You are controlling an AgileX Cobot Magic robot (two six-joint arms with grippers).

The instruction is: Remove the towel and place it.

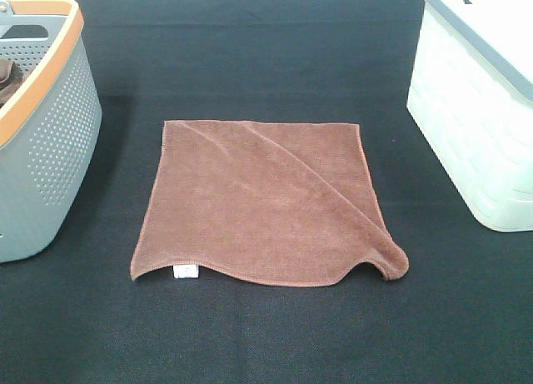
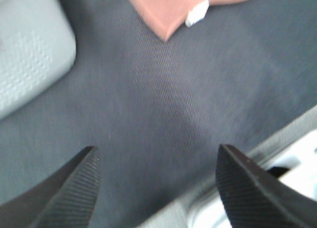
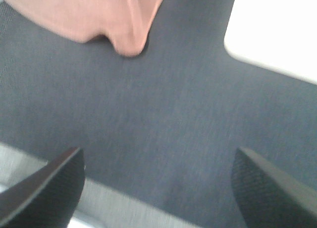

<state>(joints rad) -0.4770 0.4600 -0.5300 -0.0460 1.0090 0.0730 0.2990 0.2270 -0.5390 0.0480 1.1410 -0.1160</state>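
Observation:
The reddish-brown towel lies spread flat on the black table, between the two containers. Its white tag is at the front left corner, and its front right corner is curled over. The left wrist view shows the tagged corner ahead of my left gripper, which is open and empty above the dark cloth. The right wrist view shows the curled corner ahead of my right gripper, also open and empty. Neither gripper shows in the high view.
A grey perforated basket with an orange rim stands at the left edge, with something dark brown barely visible inside. A white bin with a grey rim stands at the right. The table's pale front edge shows in both wrist views.

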